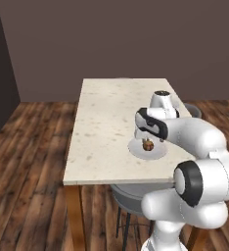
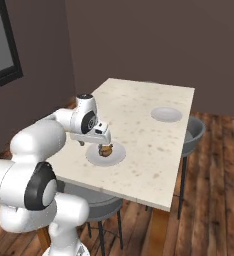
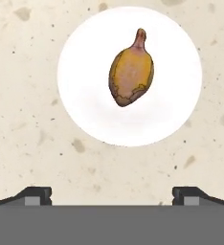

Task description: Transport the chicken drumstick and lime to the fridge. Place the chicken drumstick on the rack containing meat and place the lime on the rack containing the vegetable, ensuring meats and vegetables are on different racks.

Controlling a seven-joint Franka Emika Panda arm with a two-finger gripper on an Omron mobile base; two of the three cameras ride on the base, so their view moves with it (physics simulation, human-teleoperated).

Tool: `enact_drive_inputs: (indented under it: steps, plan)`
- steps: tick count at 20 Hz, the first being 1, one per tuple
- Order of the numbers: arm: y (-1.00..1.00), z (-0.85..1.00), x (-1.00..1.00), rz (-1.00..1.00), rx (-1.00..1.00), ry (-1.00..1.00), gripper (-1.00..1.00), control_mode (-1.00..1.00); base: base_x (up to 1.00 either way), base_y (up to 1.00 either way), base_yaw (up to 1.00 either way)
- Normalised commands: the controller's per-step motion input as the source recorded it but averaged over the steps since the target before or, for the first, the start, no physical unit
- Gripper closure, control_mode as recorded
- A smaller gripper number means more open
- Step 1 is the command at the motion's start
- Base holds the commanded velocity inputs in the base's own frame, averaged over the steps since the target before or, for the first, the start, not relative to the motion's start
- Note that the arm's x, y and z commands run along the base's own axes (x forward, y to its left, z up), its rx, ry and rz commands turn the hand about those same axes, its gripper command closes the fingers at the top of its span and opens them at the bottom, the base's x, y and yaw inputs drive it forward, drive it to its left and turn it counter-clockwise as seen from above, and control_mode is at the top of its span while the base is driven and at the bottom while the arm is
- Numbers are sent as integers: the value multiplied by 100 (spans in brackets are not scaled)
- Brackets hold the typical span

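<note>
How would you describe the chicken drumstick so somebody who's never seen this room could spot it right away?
Find the long pale stone-topped table on the wood floor. Near its closer end sits a white round plate, directly under the gripper. On that plate lies the chicken drumstick, golden-brown and tapering to a narrow tip; the other plate, farther along, holds nothing.

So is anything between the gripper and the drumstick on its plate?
Nothing visible. The open gripper hangs above the drumstick, which lies alone on the white plate on the table.

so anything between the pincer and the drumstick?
Nothing: in the hand view, bare plate and tabletop separate the open pincer from the chicken drumstick.
</note>
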Motion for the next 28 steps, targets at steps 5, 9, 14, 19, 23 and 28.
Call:
enact_drive_inputs:
  steps: [5, 9, 14, 19, 23, 28]
  plan:
    - [-25, -33, 33, 0, 0, 7, -100, -100, 0, 0, 0]
    - [-15, -36, 22, 0, 0, 2, -100, -100, 0, 0, 0]
    - [0, -40, 33, 0, 0, 2, -100, -100, 0, 0, 0]
    - [0, -32, 35, 0, 0, 0, -100, -100, 0, 0, 0]
    - [0, -22, 31, 0, 0, 1, -100, -100, 0, 0, 0]
    - [0, -24, 34, 0, 0, 3, -100, -100, 0, 0, 0]
